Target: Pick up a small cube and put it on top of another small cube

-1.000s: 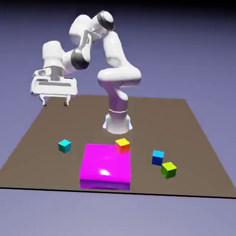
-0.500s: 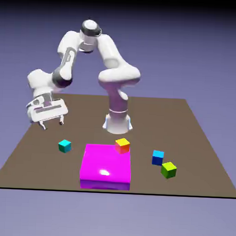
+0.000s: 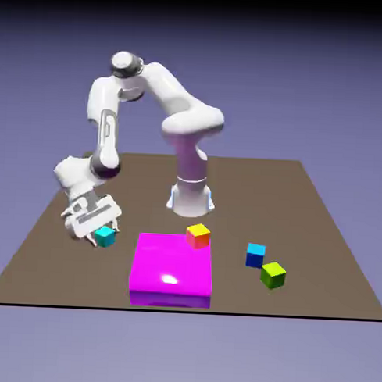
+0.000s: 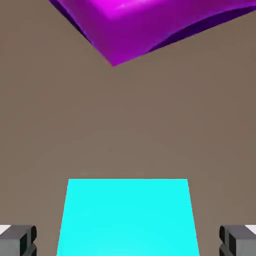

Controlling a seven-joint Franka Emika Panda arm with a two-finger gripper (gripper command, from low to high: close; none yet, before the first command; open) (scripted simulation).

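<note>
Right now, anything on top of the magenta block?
A yellow-orange cube shows at the magenta block's far right corner; whether it rests on the block or just behind it can't be told. The rest of its top is bare.

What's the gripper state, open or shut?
Open: in the hand view the gripper has its fingertips flanking the small cube, with table showing in both gaps.

Magenta slab (image 3: 171, 264) bears yellow-and-orange cube (image 3: 198, 235); yellow-green cube (image 3: 273, 274) apart.
</note>
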